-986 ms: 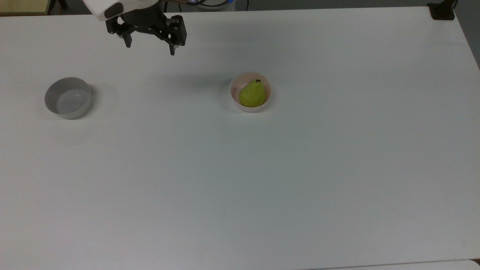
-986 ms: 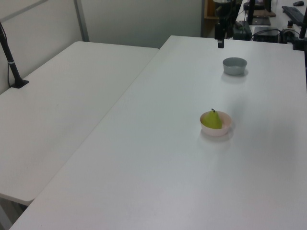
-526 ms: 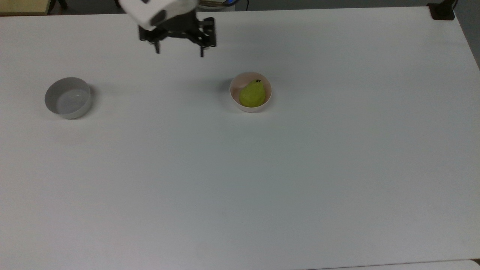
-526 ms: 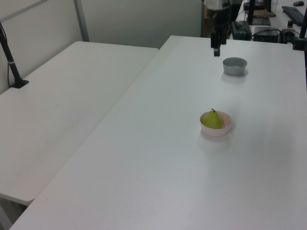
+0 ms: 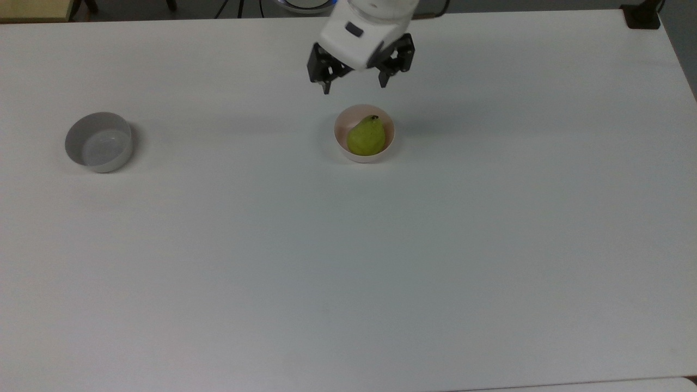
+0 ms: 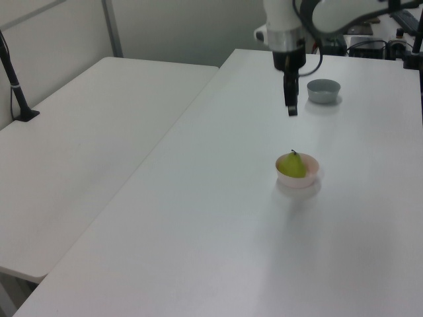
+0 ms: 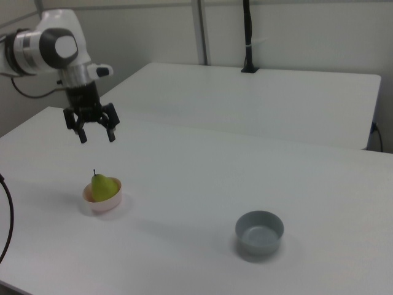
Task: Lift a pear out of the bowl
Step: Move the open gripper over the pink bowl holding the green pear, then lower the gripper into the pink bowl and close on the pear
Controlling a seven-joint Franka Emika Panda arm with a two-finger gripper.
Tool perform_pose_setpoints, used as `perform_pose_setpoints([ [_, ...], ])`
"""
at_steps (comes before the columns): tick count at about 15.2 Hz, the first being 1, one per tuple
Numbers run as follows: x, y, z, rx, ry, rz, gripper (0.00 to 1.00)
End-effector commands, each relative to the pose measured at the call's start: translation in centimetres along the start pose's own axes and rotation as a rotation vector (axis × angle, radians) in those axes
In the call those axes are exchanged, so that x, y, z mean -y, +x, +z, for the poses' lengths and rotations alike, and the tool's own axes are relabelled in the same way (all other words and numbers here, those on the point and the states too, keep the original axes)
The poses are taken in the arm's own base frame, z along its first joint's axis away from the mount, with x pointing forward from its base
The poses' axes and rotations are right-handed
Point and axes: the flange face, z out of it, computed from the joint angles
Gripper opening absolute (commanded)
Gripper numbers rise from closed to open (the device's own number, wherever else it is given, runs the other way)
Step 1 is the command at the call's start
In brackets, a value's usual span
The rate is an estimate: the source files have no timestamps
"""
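**Approach phase: aligning an open gripper above the fruit**

While the pear [image 5: 366,136] rests upright in the pink bowl [image 5: 341,142], stem tip uppermost, the gripper [image 5: 353,85] hangs in the air above and slightly short of it, fingers spread wide and holding nothing. Seen in the right view, the gripper [image 7: 95,134] stands well clear of the fruit [image 7: 103,186], with the bowl [image 7: 98,204] below it and a little toward the right view's right. Seen in the left view, the fingers [image 6: 291,105] point straight down, and the pear [image 6: 291,165] sits below them and nearer the camera.

A grey bowl [image 5: 99,142] lies far off toward the top view's left on the white table [image 5: 348,272] — it plays no part in this step.

To do the step well, judged from these views: finish the sideways travel first, so that the fingers bracket the pear's centre line, and only then descend. The narrow neck would likely let the pads slide, so the round lower body looks the better place to close. The bowl's rim sits close around the fruit — keep the spread fingers inside it, or a fingertip may tip or shove the light bowl. Close gently; lift straight up.
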Motion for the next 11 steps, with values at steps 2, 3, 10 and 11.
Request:
perform_pose_setpoints([
  [2,4.9,2.3,7.9,0.053,-0.003,-0.079,1.0],
  [3,5.3,2.5,10.0,0.076,-0.012,-0.09,1.0],
  [10,5.7,2.2,16.1,0.163,-0.078,-0.227,0.99],
  [11,5.7,2.3,16.4,0.166,-0.081,-0.228,0.93],
])
